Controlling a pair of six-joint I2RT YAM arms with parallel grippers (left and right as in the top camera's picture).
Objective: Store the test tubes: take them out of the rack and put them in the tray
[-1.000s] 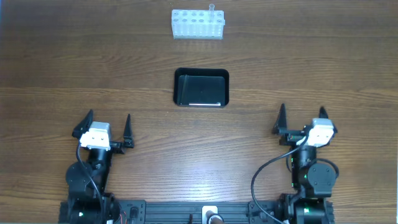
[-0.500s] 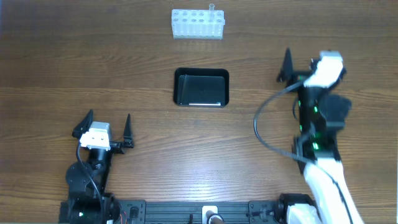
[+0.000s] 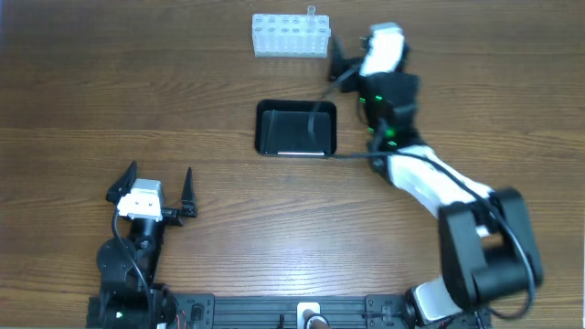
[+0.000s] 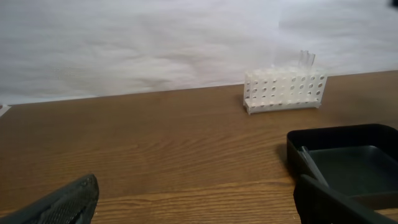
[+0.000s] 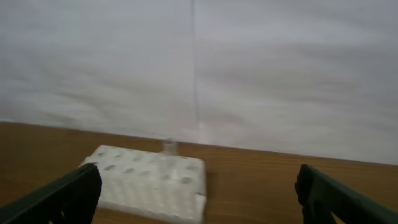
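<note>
Within a second the right gripper [image 3: 350, 50] had swung out from rest, jaws wide and empty, bringing the rack [image 5: 149, 180] and its lone test tube [image 5: 168, 146] just ahead of it, the tray [image 3: 259, 128] behind, so a pick looked close.

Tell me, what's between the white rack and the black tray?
Nothing but bare wooden table. The top view shows that stretch between the rack and the tray with no object on it.
</note>
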